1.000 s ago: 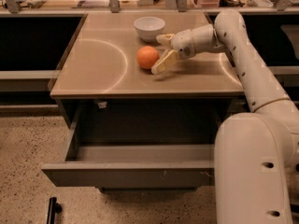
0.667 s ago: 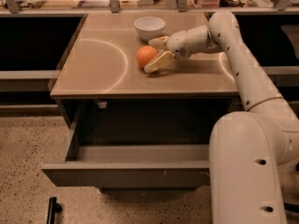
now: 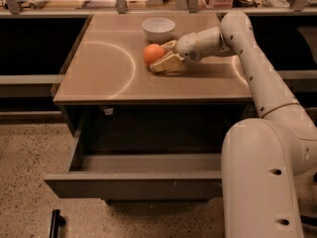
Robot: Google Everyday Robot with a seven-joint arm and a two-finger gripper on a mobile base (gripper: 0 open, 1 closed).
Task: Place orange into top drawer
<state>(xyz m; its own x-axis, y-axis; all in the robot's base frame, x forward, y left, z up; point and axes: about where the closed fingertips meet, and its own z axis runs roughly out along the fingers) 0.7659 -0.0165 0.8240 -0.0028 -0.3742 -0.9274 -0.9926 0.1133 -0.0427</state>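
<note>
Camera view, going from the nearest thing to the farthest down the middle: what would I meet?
Top drawer, pulled open → orange on the cabinet top, with the pincer at its right side, at about the same depth → white bowl.

Speckled floor (image 3: 25,162); tan countertop (image 3: 99,81); dark recesses (image 3: 34,43) either side; possibly cluttered shelf (image 3: 94,1) behind.

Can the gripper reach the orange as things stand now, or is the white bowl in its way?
Probably yes. The gripper is right beside the orange on the cabinet top, open, with a finger on each side. The white bowl stands behind, apart from the orange, and blocks nothing.
</note>
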